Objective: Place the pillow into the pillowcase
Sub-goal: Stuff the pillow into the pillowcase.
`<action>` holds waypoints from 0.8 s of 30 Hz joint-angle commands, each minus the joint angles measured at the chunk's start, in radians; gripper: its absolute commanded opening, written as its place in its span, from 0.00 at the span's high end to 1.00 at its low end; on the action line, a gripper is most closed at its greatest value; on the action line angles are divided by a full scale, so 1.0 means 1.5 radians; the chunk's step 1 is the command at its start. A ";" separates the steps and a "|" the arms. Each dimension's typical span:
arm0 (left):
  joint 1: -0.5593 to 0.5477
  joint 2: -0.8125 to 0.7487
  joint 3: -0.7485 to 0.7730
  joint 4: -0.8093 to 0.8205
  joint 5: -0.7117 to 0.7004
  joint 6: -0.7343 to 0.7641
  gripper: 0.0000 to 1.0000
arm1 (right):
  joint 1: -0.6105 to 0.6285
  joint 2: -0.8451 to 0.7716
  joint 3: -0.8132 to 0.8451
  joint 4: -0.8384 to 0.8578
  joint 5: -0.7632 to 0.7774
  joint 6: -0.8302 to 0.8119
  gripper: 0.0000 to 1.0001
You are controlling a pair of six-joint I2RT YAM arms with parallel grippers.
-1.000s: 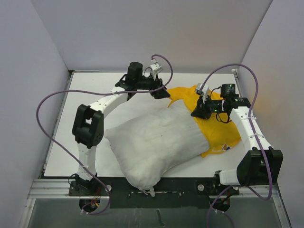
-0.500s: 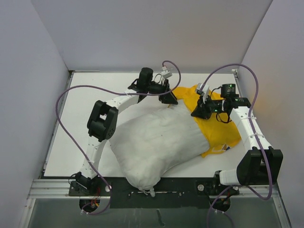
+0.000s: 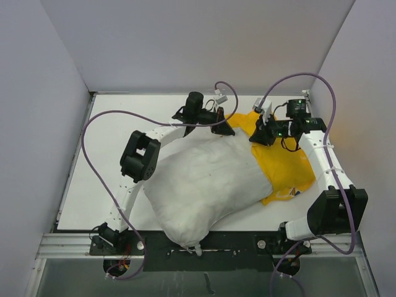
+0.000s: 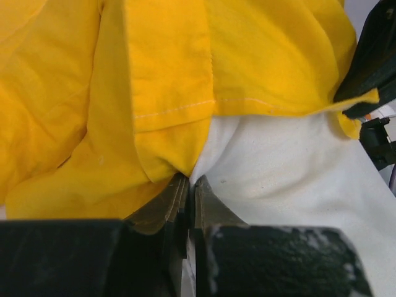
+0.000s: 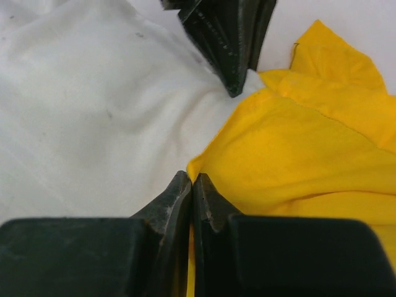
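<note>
Robotics laboratory test cell. Plain white panels (image 3: pixel 185 43) enclose a white table (image 3: pixel 93 179); two cabled arms (image 3: pixel 141 156) are bolted to an aluminium rail (image 3: pixel 62 247) at its near edge.

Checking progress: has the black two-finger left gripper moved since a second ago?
Yes: the left gripper went rightward, away from the white table's left edge, to the yellow fabric pillowcase.
</note>
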 commanded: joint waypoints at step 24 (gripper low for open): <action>0.145 -0.422 -0.533 0.198 -0.265 -0.098 1.00 | 0.180 0.027 0.155 0.005 -0.164 -0.133 0.02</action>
